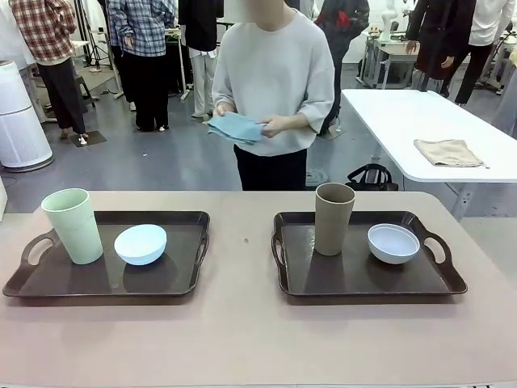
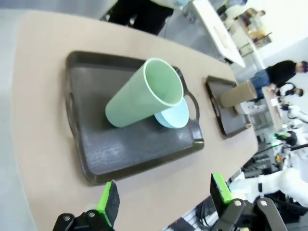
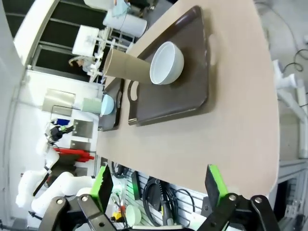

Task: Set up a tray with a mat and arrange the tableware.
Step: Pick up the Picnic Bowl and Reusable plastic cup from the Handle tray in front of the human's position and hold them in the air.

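Tabletop [image 1: 242,339]: left tray [image 1: 48,284] bears pale green tumbler [image 1: 73,226] beside light blue bowl [image 1: 140,244]; right tray [image 1: 355,283] bears brown tumbler [image 1: 334,218], whitish bowl [image 1: 393,243]. Left gripper [image 2: 163,192] and right gripper [image 3: 158,180] gape wide, empty. Person [image 1: 275,73] holds blue mat [image 1: 236,128].

In the left wrist view the pale green tumbler [image 2: 139,96] hides most of the light blue bowl [image 2: 177,116], and the brown tumbler [image 2: 238,95] blocks part of the far tray [image 2: 230,123]. In the right wrist view the other tray [image 3: 114,114] is small, but its tumbler and bowl can be made out. The person's hand [image 1: 275,125] covers one end of a folded blue cloth [image 1: 234,128].
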Controlling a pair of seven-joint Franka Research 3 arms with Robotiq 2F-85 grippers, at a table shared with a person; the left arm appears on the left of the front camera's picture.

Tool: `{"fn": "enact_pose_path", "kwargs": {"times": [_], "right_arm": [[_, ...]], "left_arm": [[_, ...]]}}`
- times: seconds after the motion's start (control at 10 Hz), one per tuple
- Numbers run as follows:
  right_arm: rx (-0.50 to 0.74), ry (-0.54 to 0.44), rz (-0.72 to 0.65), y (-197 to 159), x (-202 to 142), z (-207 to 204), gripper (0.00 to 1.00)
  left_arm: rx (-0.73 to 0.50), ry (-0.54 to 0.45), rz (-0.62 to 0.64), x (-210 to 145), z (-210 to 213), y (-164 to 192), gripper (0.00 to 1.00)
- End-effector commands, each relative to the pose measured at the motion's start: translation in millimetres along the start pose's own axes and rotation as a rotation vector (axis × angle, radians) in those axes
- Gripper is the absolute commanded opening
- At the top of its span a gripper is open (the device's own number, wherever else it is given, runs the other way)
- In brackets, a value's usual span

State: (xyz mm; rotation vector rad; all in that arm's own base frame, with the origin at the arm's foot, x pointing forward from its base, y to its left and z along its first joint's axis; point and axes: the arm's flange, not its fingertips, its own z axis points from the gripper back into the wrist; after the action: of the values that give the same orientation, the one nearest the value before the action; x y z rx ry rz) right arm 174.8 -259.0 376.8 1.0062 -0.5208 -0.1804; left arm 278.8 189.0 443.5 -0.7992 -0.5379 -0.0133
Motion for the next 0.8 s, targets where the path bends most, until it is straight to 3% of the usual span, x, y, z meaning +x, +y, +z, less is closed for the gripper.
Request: {"fn": "enact_pose_path", "kwargs": {"times": [0.0,0.3,0.4,0.5,0.7], "right_arm": [[-0.011,-0.01,0.043,15.2,-16.5,-39.0,1.0],[-0.044,-0.01,0.079,29.9,-16.1,-44.9,1.0],[-0.061,-0.011,0.103,38.8,-18.4,-48.3,1.0],[-0.024,0.009,0.051,13.8,19.4,-12.3,1.0],[-0.086,0.047,0.087,34.8,19.7,-18.3,1.0]], "left_arm": [[0.03,-0.065,-0.035,-26.4,-13.4,-8.7,1.0],[0.069,-0.084,-0.054,-25.8,-13.2,-5.6,1.0],[0.032,-0.051,-0.021,4.2,8.7,-0.3,1.0],[0.032,-0.051,-0.021,4.2,8.7,-0.3,1.0],[0.032,-0.051,-0.021,4.2,8.7,-0.3,1.0]]}}
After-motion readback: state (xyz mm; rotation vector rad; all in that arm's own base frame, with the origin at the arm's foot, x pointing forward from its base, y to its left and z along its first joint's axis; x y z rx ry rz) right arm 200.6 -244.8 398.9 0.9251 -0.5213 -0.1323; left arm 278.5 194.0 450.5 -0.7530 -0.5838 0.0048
